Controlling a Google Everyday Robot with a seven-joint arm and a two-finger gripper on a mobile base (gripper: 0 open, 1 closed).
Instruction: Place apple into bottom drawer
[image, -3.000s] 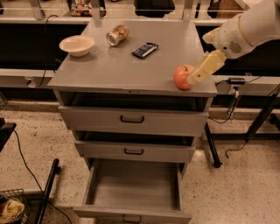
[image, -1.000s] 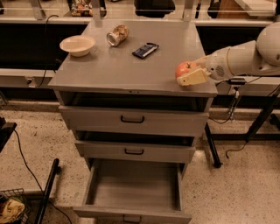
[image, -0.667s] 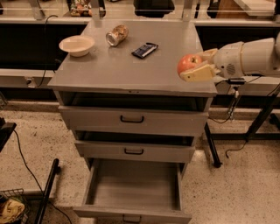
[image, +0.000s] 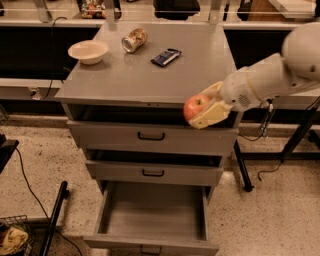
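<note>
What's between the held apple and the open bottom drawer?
Camera view: the gripper holds the apple by the top drawer's front; the middle drawer lies between it and the bottom drawer.

Cream gripper (image: 199, 109), before the grey cabinet (image: 150, 77), grips red-orange apple (image: 194, 105).

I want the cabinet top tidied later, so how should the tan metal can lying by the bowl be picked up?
Grip the tan metal can across the middle of its round body, from above: it lies on its side, so its curved flanks are free. The gripper hangs before the grey cabinet's front right corner, shut on the red-orange apple.
</note>
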